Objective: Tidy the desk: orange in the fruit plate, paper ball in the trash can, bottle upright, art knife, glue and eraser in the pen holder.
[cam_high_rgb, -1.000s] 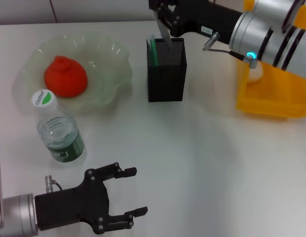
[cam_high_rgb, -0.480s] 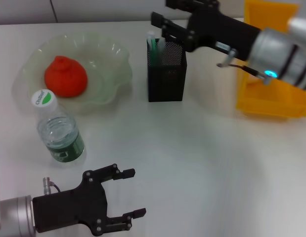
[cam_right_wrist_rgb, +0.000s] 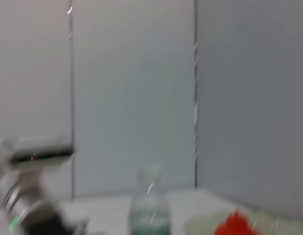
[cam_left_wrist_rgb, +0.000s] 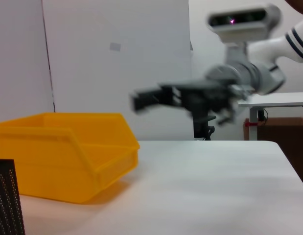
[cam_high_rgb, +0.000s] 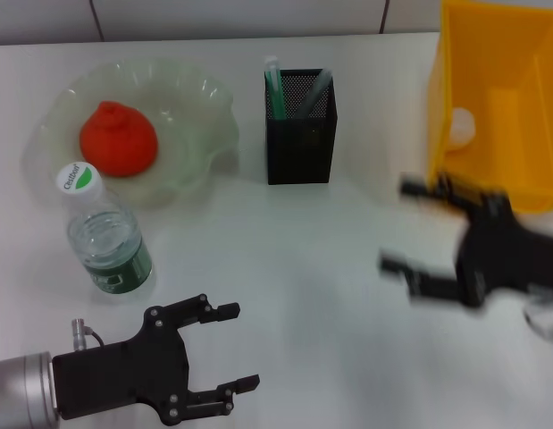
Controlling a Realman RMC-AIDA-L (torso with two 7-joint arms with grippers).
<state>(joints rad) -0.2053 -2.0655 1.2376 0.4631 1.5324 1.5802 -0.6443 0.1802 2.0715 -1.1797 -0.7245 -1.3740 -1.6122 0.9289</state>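
Note:
The orange [cam_high_rgb: 118,138] lies in the pale-green fruit plate [cam_high_rgb: 205,116] at the back left. The bottle [cam_high_rgb: 104,235] stands upright in front of the plate. The black mesh pen holder [cam_high_rgb: 300,134] holds a green-capped stick [cam_high_rgb: 274,88] and a grey tool [cam_high_rgb: 314,92]. The paper ball [cam_high_rgb: 461,126] lies in the yellow trash can [cam_high_rgb: 499,98] at the back right. The eraser is not in view. My right gripper [cam_high_rgb: 408,227] is open and empty, high over the table in front of the trash can. My left gripper [cam_high_rgb: 233,348] is open and empty at the front left.
The left wrist view shows the trash can [cam_left_wrist_rgb: 68,152], a corner of the pen holder [cam_left_wrist_rgb: 5,200] and my right gripper [cam_left_wrist_rgb: 141,99] beyond. The right wrist view shows the bottle [cam_right_wrist_rgb: 150,205] and the orange [cam_right_wrist_rgb: 237,225], blurred.
My right gripper has let go of the grey tool, which stands in the pen holder, and pulled back from above it to the table's right front. The left arm has barely moved.

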